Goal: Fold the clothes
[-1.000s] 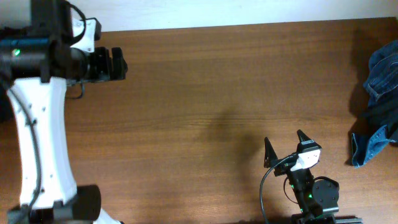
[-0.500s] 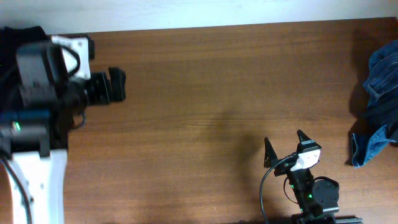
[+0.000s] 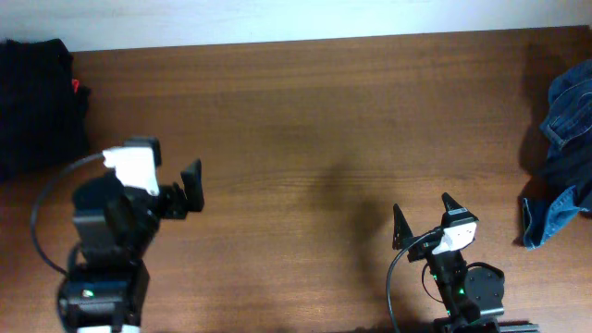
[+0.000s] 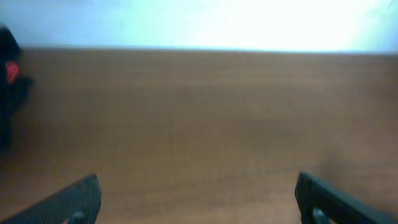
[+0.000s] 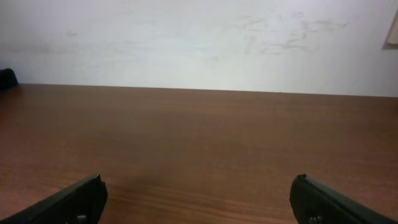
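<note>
While left gripper (image 3: 185, 190) and right gripper (image 3: 424, 209) gape empty, black clothes (image 3: 32, 102) lie well apart leftward; denim (image 3: 566, 106) rightward.

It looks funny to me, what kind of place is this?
Probably a robot lab: the left gripper and right gripper over a wooden table, by a plain white wall.

The table (image 3: 305, 111) is smooth, faintly glossy brown wood; the clothes (image 3: 569, 106) at the right are matt denim cloth.
</note>
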Controlling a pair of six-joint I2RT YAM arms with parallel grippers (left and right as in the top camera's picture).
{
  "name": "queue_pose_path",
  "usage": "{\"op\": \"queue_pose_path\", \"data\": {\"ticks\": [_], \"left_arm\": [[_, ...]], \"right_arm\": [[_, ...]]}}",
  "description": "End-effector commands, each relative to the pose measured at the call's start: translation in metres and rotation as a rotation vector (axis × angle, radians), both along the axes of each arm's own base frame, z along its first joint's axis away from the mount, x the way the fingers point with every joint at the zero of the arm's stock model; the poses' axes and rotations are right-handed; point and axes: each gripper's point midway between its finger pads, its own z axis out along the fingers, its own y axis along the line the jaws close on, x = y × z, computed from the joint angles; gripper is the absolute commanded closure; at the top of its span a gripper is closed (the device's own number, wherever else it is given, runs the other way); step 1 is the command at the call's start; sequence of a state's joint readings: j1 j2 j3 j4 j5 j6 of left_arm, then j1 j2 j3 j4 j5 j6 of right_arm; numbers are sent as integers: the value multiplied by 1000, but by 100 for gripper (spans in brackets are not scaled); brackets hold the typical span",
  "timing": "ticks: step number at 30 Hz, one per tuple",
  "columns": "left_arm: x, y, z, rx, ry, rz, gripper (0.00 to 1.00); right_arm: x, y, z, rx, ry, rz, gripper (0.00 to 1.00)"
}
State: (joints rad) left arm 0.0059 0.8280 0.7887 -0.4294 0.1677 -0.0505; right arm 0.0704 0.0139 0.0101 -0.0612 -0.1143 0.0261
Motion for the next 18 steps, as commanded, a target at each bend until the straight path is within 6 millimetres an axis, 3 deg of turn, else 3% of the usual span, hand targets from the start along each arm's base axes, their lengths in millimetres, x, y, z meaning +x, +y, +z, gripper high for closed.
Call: {"op": "queue_pose_path", "data": {"ticks": [1, 9, 18], "left_arm": [[-6, -1, -32, -5, -17, -1, 1], [-16, -1, -75, -5, -164, -2, 1], [-31, -1, -99, -4, -280, -2, 1]], "right_arm": [[-1, 3, -1, 2, 0, 17, 1], [-1, 3, -1, 2, 0, 17, 1], [-1, 3, -1, 2, 0, 17, 1]]}}
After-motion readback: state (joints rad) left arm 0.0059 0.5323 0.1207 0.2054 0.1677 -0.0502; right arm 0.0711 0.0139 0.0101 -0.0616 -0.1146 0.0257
